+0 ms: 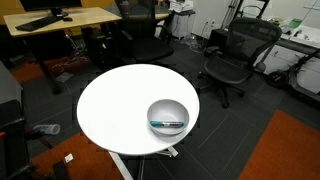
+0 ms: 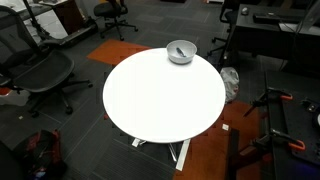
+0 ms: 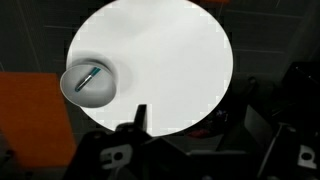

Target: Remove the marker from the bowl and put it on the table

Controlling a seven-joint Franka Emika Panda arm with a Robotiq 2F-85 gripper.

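Observation:
The white bowl (image 1: 168,116) sits near the edge of the round white table (image 1: 115,100). The teal-green marker (image 1: 168,124) lies inside it. Both exterior views show this; in an exterior view the bowl (image 2: 181,51) stands at the far rim of the table (image 2: 160,100). In the wrist view the bowl (image 3: 88,84) with the marker (image 3: 87,77) is at the table's (image 3: 160,55) left edge. My gripper (image 3: 215,105) hangs high above the table, far from the bowl, and looks open and empty. The arm is out of view in both exterior views.
Black office chairs (image 1: 232,58) stand around the table, one also to the side (image 2: 40,75). A light-wood desk (image 1: 60,20) is at the back. Orange carpet (image 1: 285,150) borders the dark floor. A black stand (image 2: 285,135) is beside the table.

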